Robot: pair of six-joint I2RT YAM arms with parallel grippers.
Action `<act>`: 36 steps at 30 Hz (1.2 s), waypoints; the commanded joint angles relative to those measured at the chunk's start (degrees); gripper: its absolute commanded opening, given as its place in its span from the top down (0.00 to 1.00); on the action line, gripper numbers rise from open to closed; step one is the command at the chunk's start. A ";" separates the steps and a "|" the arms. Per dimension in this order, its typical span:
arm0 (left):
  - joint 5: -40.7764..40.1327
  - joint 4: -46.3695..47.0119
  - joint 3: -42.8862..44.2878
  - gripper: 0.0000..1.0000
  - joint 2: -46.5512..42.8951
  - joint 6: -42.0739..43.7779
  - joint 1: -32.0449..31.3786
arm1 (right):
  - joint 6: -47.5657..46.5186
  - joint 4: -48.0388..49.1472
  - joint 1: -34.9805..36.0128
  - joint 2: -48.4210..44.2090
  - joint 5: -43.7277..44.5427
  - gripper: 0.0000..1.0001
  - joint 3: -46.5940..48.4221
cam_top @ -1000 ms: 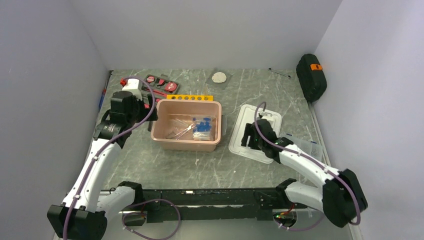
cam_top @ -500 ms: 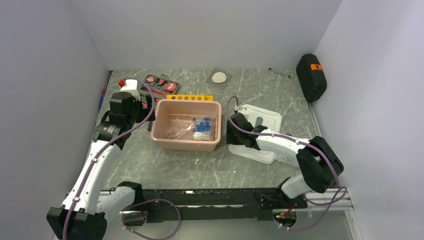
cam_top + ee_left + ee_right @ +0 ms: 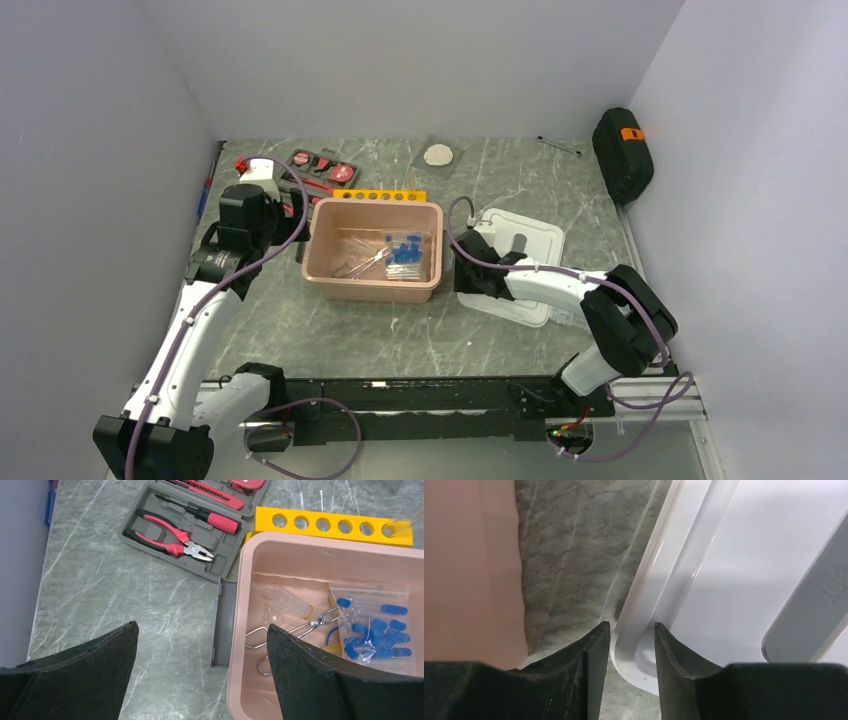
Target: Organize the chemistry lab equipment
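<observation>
A pink bin (image 3: 372,204) holds the clear bag of blue-capped tubes (image 3: 406,254), metal tongs (image 3: 368,263) and clear items; the left wrist view shows the bin (image 3: 240,580), the bag (image 3: 375,630) and the tongs (image 3: 290,630). The yellow six-hole rack (image 3: 380,195) lies behind the bin, also in the left wrist view (image 3: 332,526). I cannot make out wooden clamps. My left gripper (image 3: 298,228) is open and empty above the bin's left rim (image 3: 201,625). My right gripper (image 3: 466,272) straddles the near left corner rim of a white lid (image 3: 545,238), jaws narrow on it (image 3: 631,625).
The open red-and-black tool kit (image 3: 320,168) lies left of the rack, also in the left wrist view (image 3: 185,530). A black case (image 3: 622,155) stands at the far right wall. A white disc (image 3: 438,155) and a small wrench (image 3: 558,146) lie at the back.
My right gripper has shifted a little left and down at the lid's left corner beside the bin and is closing on the rim. The left arm has not moved.
</observation>
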 commanded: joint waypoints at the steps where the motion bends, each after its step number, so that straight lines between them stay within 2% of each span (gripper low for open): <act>1: -0.74 1.21 -0.04 0.01 -1.31 0.33 0.22 | -0.38 -6.54 -1.65 0.47 6.19 0.60 -0.01; 7: -0.92 1.27 -0.04 0.01 -1.24 0.27 0.18 | -3.64 -4.66 -5.99 -1.66 5.11 0.62 -1.18; 11: -0.92 1.19 -0.14 0.01 -1.32 0.17 0.18 | -4.90 -3.45 -6.94 3.03 2.80 0.64 2.00; 19: -1.45 1.19 -0.06 0.01 -1.20 0.25 0.18 | -3.56 -6.76 -6.88 9.45 4.37 0.64 6.47; 28: -1.80 0.77 0.02 0.01 -1.49 0.05 0.10 | -3.00 -5.75 -6.95 6.68 3.61 1.00 6.08; 36: 1.26 1.32 1.07 0.01 -2.20 -1.09 0.09 | -2.87 -5.55 -7.47 -3.45 3.72 1.00 7.10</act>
